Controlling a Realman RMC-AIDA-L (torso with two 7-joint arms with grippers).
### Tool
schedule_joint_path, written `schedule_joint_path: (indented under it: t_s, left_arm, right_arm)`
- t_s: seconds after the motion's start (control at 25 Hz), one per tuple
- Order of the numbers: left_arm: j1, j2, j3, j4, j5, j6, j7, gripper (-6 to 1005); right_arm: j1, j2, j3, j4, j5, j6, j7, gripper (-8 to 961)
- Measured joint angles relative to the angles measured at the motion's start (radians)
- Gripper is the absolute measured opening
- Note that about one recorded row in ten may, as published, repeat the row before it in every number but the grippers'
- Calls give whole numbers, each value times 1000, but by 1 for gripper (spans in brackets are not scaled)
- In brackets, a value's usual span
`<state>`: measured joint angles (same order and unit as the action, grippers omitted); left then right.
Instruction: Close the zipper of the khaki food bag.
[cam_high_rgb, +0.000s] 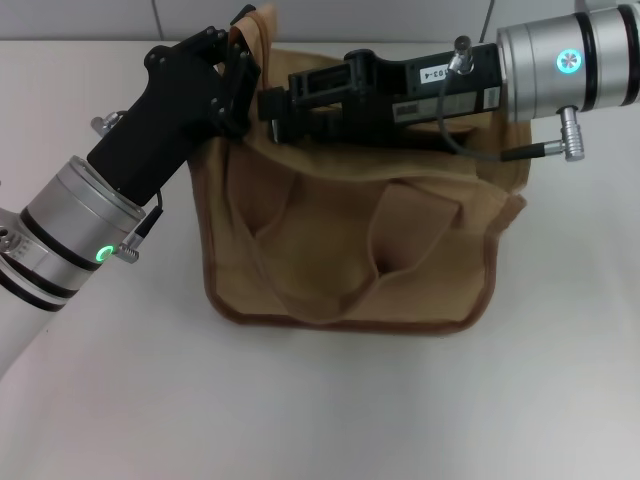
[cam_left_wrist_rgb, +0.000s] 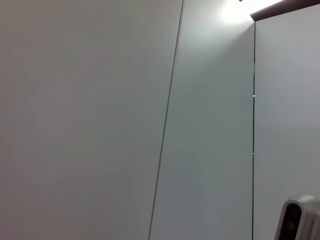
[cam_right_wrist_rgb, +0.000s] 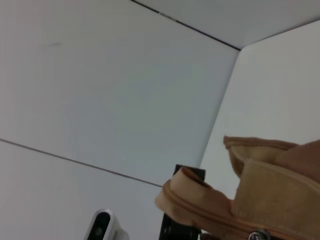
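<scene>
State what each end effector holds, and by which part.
The left end effector pinches the bag at its top left corner. The right end effector lies along the bag's top; its grip cannot be told.

Work surface: a plain white table (cam_high_rgb: 320, 410), matte and evenly lit. Behind it stands a wall (cam_high_rgb: 330, 18) of pale panels with thin dark seams between them. The wrist views show the same light grey panels (cam_left_wrist_rgb: 90, 120), a bright ceiling light (cam_left_wrist_rgb: 232, 10), and a small white device (cam_left_wrist_rgb: 299, 220) low down.
</scene>
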<state>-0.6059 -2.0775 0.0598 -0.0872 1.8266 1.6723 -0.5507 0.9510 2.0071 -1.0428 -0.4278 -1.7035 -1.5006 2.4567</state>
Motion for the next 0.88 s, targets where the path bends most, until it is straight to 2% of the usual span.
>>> schedule_joint_path:
  t_s: [0.6, 0.8, 0.88]
  left_arm:
    - [-2, 1, 0, -3, -2, -8, 0, 22]
    - [-2, 1, 0, -3, -2, -8, 0, 22]
    - [-2, 1, 0, -3, -2, -8, 0, 22]
  right_arm:
    - [-2, 13, -2, 26, 1, 61, -37, 519]
    - [-5, 18, 0, 27, 3, 72, -50, 401]
    - [-5, 18, -1, 26, 4, 74, -52, 243]
